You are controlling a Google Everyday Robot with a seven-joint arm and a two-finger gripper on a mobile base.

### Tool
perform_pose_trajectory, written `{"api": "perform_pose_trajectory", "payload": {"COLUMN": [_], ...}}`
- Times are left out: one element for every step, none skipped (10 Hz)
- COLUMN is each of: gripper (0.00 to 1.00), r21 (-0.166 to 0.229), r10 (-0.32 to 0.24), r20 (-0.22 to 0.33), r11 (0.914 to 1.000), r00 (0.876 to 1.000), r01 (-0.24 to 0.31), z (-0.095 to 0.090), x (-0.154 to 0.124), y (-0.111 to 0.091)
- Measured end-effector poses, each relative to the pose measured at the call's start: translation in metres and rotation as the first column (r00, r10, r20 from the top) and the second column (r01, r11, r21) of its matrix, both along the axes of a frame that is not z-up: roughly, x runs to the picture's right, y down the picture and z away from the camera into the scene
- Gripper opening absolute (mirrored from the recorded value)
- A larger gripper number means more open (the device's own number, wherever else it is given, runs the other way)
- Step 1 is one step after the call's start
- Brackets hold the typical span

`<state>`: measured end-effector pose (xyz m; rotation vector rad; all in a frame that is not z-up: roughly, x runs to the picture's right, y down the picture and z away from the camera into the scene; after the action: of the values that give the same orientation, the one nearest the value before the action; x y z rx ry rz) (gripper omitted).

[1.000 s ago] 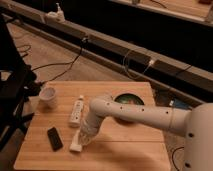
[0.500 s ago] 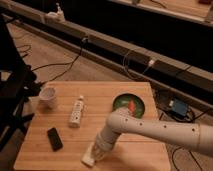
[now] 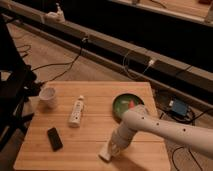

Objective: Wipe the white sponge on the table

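Wooden table (image 3: 60, 159): claw (image 3: 107, 154) near front edge holds white sponge.

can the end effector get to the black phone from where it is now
Probably yes. The end effector sits low at the near edge of the square light-brown wooden table, on the small flat white sponge. The flat black rectangular phone lies to its left, with only bare wood between them.

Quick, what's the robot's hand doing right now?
Gripper: down at the table's front edge, on the white sponge.
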<state>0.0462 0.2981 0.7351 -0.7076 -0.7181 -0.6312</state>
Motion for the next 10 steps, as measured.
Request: {"api": "perform_pose_trajectory", "payload": {"gripper": [0.00, 0.00, 0.00, 0.00, 0.00, 0.00, 0.00, 0.00, 0.00, 0.00], "r21": [0.014, 0.032, 0.050, 0.064, 0.069, 0.073, 0.075, 0.072, 0.062, 0.049], "r10": [-0.024, -0.053, -0.074, -0.097, -0.109, -0.112, -0.115, -0.118, -0.118, -0.112], "r20": [0.012, 0.039, 0.067, 0.105, 0.140, 0.170, 0.209, 0.251, 0.281, 0.286], "r11": [0.9996, 0.9981, 0.9963, 0.9938, 0.9925, 0.9922, 0.9920, 0.9921, 0.9925, 0.9936], "r00": [1.000, 0.998, 0.995, 0.990, 0.984, 0.979, 0.971, 0.961, 0.953, 0.952], "r01": [0.024, 0.052, 0.070, 0.091, 0.100, 0.101, 0.102, 0.103, 0.105, 0.102], "z": [0.007, 0.015, 0.022, 0.028, 0.031, 0.032, 0.032, 0.029, 0.024, 0.020], "x": [-0.001, -0.008, -0.019, -0.035, -0.050, -0.064, -0.082, -0.102, -0.116, -0.122], "y": [-0.013, -0.027, -0.039, -0.046, -0.047, -0.047, -0.043, -0.036, -0.025, -0.016]}}
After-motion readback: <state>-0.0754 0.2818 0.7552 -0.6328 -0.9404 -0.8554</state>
